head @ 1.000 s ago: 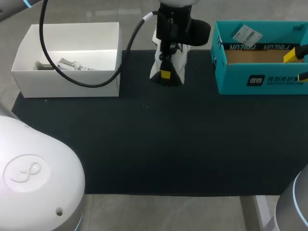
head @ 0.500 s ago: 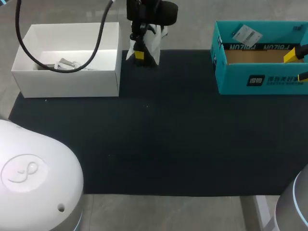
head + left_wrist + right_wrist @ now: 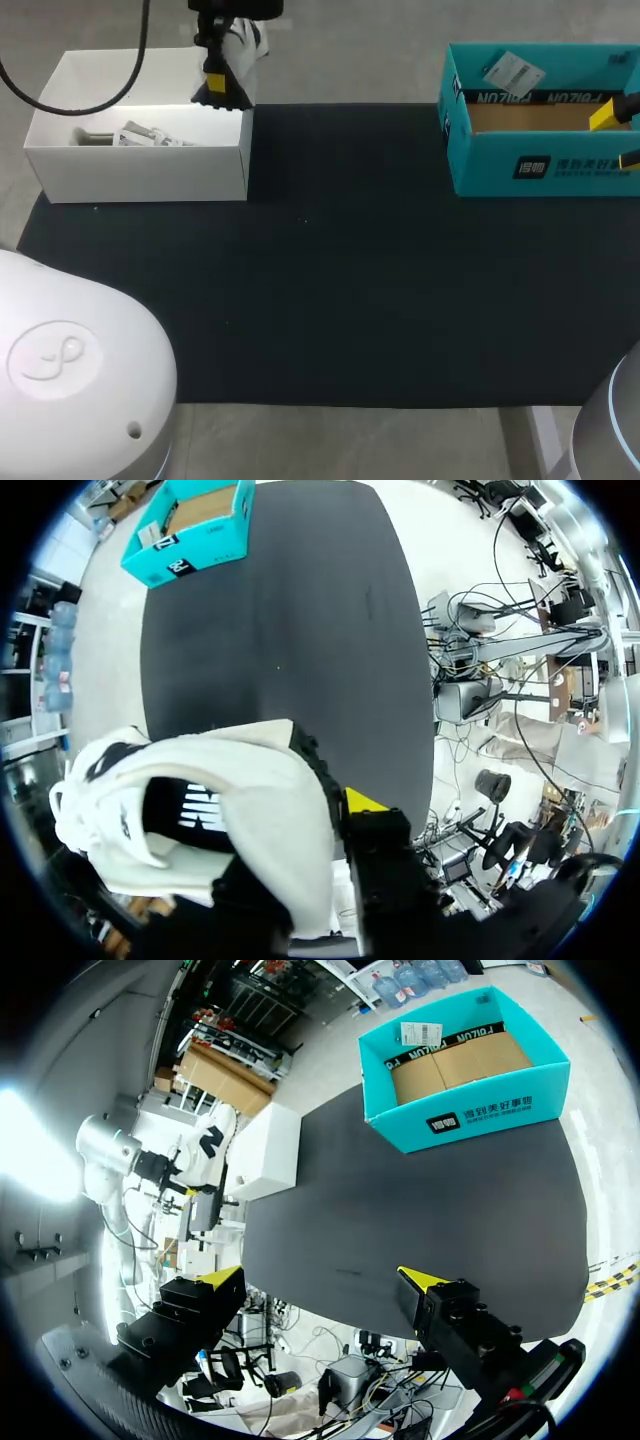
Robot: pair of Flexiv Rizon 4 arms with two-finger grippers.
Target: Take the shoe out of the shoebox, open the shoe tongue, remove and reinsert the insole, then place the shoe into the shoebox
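A black mat (image 3: 380,280) covers most of the bench (image 3: 320,445). A teal box (image 3: 545,165) stands at the mat's far right corner, lined with brown card, and a paper tag (image 3: 512,70) leans on its back wall. A white box (image 3: 140,170) stands at the far left corner, well apart from the teal one. The left arm comes in over the white box, and its black cable (image 3: 60,100) loops above the box. The left tool (image 3: 222,88) hangs over the box's back right corner, its fingers pressed on a white shoe (image 3: 247,38) from two sides. From the left wrist the shoe (image 3: 200,820) shows a black mark on its side and fills the space between that tool's (image 3: 300,830) fingers, clear of the mat beneath. The right tool (image 3: 620,137) sits at the head view's right edge, beside the teal box. In its own view the right tool (image 3: 320,1280) is spread wide with nothing between its tips. Small grey and white things (image 3: 130,135) lie in the white box, possibly packing, though they are too small to tell.
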